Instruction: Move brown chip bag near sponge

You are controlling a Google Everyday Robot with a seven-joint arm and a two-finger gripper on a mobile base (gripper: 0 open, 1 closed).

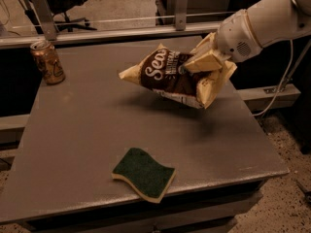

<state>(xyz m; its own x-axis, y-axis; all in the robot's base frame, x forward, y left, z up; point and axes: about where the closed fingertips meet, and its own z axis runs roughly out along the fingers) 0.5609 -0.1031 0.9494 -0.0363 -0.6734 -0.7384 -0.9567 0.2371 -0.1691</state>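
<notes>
The gripper, clamped on the right end of the brown chip bag hanging over the rear right of the bench, should carry it low toward the front edge and set it beside the sponge, not on it.

End of chip bag behind hand

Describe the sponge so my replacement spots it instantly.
On the grey table, look near the front edge: the sponge lies flat there. The gripper holds the brown chip bag up at the far right. Only the sponge is flat, wavy-edged, dark green over pale yellow.
</notes>
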